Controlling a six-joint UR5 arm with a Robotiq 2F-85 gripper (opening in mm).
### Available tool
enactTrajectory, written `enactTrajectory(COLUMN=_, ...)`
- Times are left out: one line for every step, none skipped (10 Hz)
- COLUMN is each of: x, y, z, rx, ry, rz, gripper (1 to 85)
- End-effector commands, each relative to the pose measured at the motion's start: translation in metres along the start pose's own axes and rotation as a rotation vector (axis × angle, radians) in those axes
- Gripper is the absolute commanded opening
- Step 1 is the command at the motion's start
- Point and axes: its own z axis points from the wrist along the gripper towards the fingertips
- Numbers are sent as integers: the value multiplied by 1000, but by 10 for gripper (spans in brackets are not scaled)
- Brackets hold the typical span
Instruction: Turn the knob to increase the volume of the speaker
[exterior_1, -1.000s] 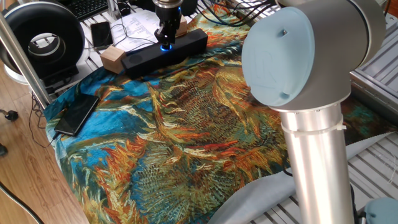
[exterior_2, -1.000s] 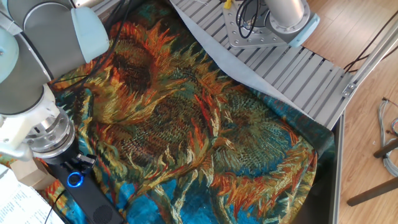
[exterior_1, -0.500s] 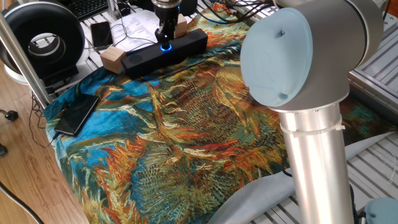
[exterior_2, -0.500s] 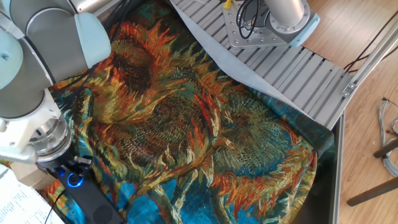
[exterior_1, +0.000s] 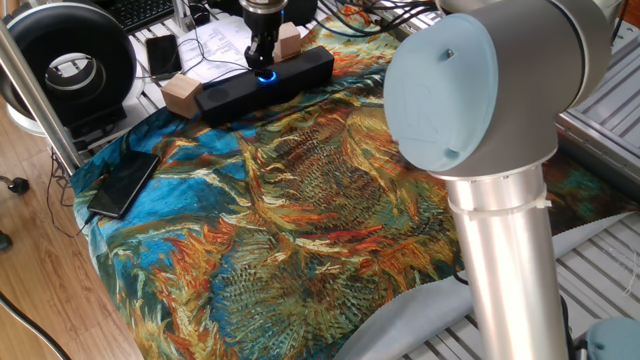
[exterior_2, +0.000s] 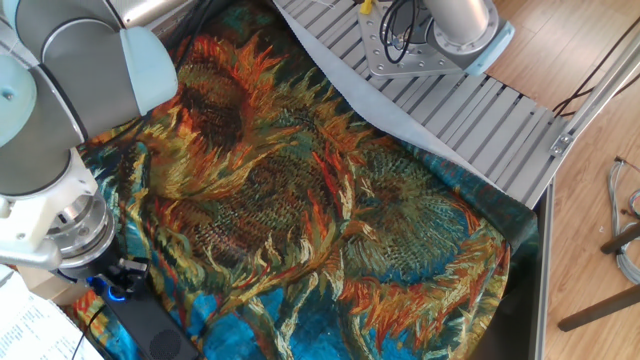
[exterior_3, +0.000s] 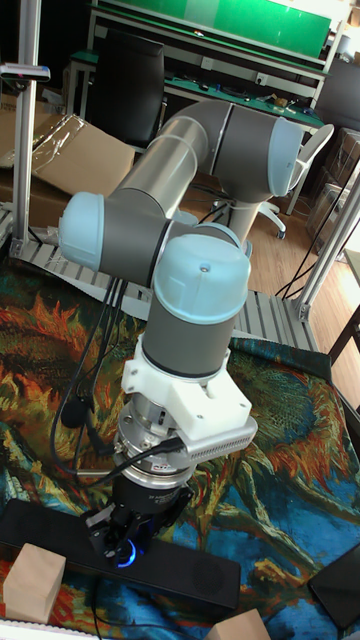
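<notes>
matt black speaker (exterior_1: 265, 83), wooden block (exterior_1: 181, 95)

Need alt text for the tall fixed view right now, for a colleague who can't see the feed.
A grey UR5 arm reaches straight down, its gripper set on the blue-lit knob of a long black speaker with tan wooden blocks beside it. The speaker lies on a sunflower-print cloth; whether the fingers grip the knob is unclear.
</notes>
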Motion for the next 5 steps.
enactTrajectory(x=-5, y=3, z=1, rx=-16, ry=-14, rz=-6, gripper=397)
enactTrajectory(x=-4, y=1, z=1, rx=-12, ry=-9, rz=-12, gripper=393)
enactTrajectory(x=-3, y=0, z=2, rx=-11, ry=-8, rz=-15, gripper=387)
enactTrajectory(x=-2, y=-1, z=3, rx=-11, ry=-7, rz=-16, gripper=383)
enactTrajectory(x=-2, y=-1, z=3, rx=-11, ry=-7, rz=-16, gripper=383)
